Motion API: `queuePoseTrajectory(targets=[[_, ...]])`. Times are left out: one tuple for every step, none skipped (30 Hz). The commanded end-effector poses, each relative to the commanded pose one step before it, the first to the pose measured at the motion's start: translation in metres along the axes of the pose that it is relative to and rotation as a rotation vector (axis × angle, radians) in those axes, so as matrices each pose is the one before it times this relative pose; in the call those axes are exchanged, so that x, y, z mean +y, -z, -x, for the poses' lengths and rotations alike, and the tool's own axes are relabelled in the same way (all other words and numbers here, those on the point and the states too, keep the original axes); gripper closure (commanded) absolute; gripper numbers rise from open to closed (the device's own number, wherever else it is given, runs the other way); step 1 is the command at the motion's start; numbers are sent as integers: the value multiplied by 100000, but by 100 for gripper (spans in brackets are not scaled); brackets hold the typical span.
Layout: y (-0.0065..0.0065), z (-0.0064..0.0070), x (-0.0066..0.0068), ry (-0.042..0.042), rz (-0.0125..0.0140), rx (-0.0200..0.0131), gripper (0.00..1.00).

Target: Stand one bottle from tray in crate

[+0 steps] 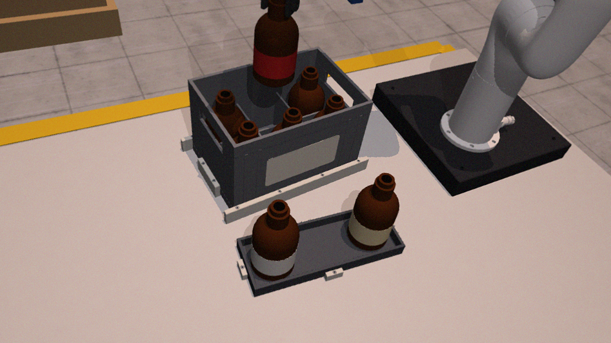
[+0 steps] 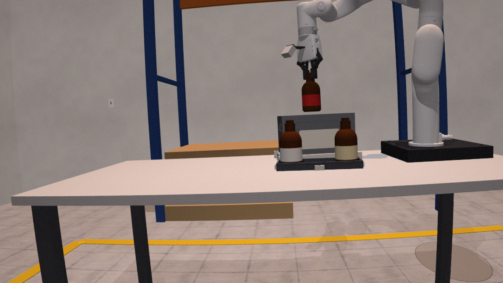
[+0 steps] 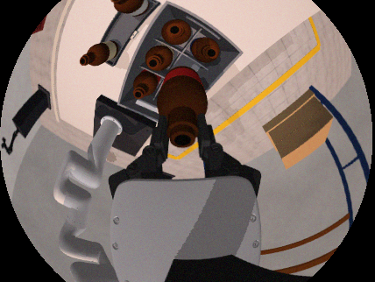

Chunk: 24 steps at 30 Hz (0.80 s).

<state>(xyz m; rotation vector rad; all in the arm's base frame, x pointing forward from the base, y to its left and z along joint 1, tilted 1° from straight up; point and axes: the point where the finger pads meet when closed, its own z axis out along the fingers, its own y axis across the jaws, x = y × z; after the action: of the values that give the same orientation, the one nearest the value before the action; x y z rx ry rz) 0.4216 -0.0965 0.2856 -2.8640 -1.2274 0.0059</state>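
My gripper (image 1: 277, 9) (image 2: 309, 76) (image 3: 182, 123) is shut on the neck of a brown bottle with a red label (image 1: 273, 64) (image 2: 311, 100) (image 3: 182, 96). This bottle hangs upright, its base a little above the rim of the grey crate (image 1: 250, 174) (image 2: 316, 119) (image 3: 229, 52), over the back middle part. Several brown bottles stand in the crate; the wrist view shows the held bottle hiding part of its inside. A white-labelled bottle (image 1: 275, 239) (image 2: 290, 144) and a cream-labelled bottle (image 1: 375, 210) (image 2: 345, 140) stand upright at opposite ends of the dark tray (image 1: 320, 242) (image 2: 330, 164) (image 3: 120, 31).
Low pale rails (image 1: 301, 184) edge the crate, and a small block (image 1: 333, 274) touches the tray's front. The arm's black base plate (image 1: 422, 132) (image 2: 436, 151) lies to the right of the crate. A blue rack (image 2: 150, 70) stands behind the table.
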Motion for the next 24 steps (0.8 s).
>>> queuePoseTrajectory(targets=[[195, 254, 417, 16, 420, 251, 100], [0, 55, 60, 0, 0, 0, 100], [0, 52, 58, 0, 0, 0, 100], [0, 50, 55, 0, 0, 0, 100], [0, 0, 0, 0, 0, 0, 100], [0, 0, 0, 0, 0, 0, 100], [0, 47, 52, 0, 0, 0, 100], [0, 45, 49, 0, 0, 0, 100], [0, 42, 46, 0, 0, 0, 100], [0, 40, 43, 0, 0, 0, 100], [0, 38, 41, 0, 0, 0, 100], [0, 35, 39, 0, 0, 0, 100], [0, 33, 36, 0, 0, 0, 100], [0, 30, 33, 0, 0, 0, 100], [0, 28, 31, 0, 0, 0, 100], [0, 26, 29, 0, 0, 0, 100], [0, 24, 26, 0, 0, 0, 100], [0, 22, 24, 0, 0, 0, 100], [0, 20, 22, 0, 0, 0, 100], [0, 18, 20, 0, 0, 0, 100], [0, 16, 18, 0, 0, 0, 100], [0, 0, 0, 0, 0, 0, 100], [0, 0, 0, 0, 0, 0, 100], [0, 14, 16, 0, 0, 0, 100]])
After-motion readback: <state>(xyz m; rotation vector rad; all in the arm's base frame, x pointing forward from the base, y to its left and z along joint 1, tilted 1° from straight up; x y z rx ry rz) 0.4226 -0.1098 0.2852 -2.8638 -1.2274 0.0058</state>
